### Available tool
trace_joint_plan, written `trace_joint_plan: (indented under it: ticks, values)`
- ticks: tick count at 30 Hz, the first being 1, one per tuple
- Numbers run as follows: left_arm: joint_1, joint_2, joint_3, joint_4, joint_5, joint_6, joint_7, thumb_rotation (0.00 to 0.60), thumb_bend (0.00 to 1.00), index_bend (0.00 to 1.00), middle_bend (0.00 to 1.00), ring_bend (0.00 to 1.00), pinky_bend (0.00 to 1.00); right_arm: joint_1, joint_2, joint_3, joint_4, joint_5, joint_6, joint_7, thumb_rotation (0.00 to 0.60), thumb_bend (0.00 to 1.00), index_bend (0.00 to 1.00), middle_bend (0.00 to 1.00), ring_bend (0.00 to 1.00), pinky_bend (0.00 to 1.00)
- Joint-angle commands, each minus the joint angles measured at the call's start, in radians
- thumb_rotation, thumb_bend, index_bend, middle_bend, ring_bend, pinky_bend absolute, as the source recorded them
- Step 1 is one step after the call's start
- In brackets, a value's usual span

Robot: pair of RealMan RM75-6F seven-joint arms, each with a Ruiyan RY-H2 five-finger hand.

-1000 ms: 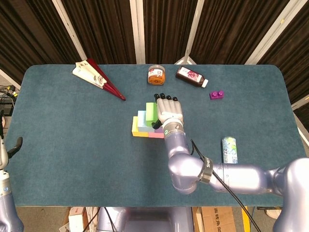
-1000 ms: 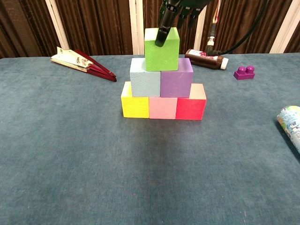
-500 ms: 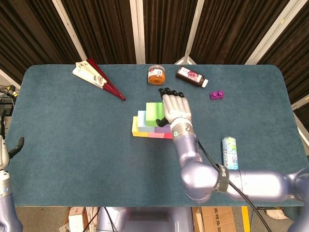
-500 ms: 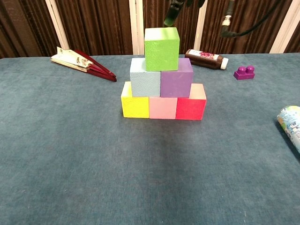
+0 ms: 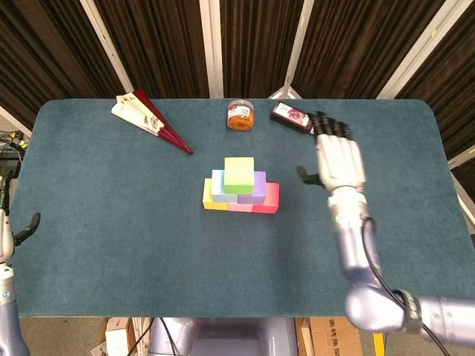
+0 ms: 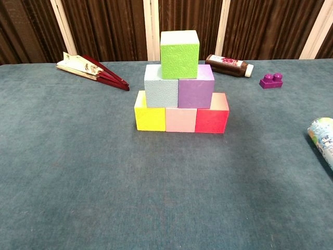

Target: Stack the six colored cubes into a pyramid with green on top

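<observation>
The six cubes stand as a pyramid at mid-table. The green cube [image 5: 239, 175] [image 6: 179, 47] sits on top, resting on the light blue cube [image 6: 161, 86] and the purple cube [image 6: 196, 87]. Below them are the yellow cube [image 6: 150, 112], the pink cube [image 6: 180, 119] and the red cube [image 6: 212, 114]. My right hand [image 5: 338, 159] hovers to the right of the stack, apart from it, fingers spread and holding nothing. Only a sliver of my left hand [image 5: 22, 228] shows at the left edge of the head view.
A folded fan [image 5: 148, 119] lies at the back left. An orange jar [image 5: 239, 116] and a dark bottle [image 5: 291, 117] are behind the stack. A purple brick [image 6: 271, 80] is at the back right, and a can [image 6: 322, 136] lies at the right edge.
My right hand has let go of the green cube, lifted off it and swung right, clear of the stack. The green cube stays on top.
</observation>
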Motion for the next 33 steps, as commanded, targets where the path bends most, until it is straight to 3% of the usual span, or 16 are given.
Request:
trace_joint_plan:
  ticks: [1, 7, 13, 19, 33]
  values:
    - [0.000, 0.005, 0.011, -0.011, 0.012, -0.005, -0.004, 0.600, 0.31, 0.09, 0.01, 0.00, 0.00, -0.342, 0.114, -0.268, -0.023, -0.513, 0.007, 0.298, 0.600, 0.35, 0.00, 0.02, 0.00, 0.00]
    - [0.008, 0.017, 0.044, -0.052, 0.053, -0.001, 0.002, 0.600, 0.31, 0.09, 0.01, 0.00, 0.00, -0.560, 0.074, -0.449, 0.142, -0.905, 0.142, 0.493, 0.600, 0.35, 0.00, 0.02, 0.00, 0.00]
    - [0.035, 0.041, 0.059, -0.094, 0.058, 0.017, -0.001, 0.600, 0.31, 0.09, 0.00, 0.00, 0.00, -0.672, 0.004, -0.541, 0.278, -1.104, 0.267, 0.503, 0.600, 0.35, 0.00, 0.02, 0.00, 0.00]
    - [0.058, 0.074, 0.073, -0.137, 0.052, 0.016, -0.016, 0.600, 0.31, 0.09, 0.00, 0.00, 0.00, -0.712, -0.013, -0.607, 0.305, -1.131, 0.212, 0.465, 0.600, 0.35, 0.00, 0.02, 0.00, 0.00]
    - [0.090, 0.116, 0.096, -0.188, 0.052, 0.015, 0.017, 0.600, 0.31, 0.09, 0.00, 0.00, 0.00, -0.756, -0.085, -0.593, 0.403, -1.137, 0.183, 0.453, 0.600, 0.35, 0.00, 0.02, 0.00, 0.00]
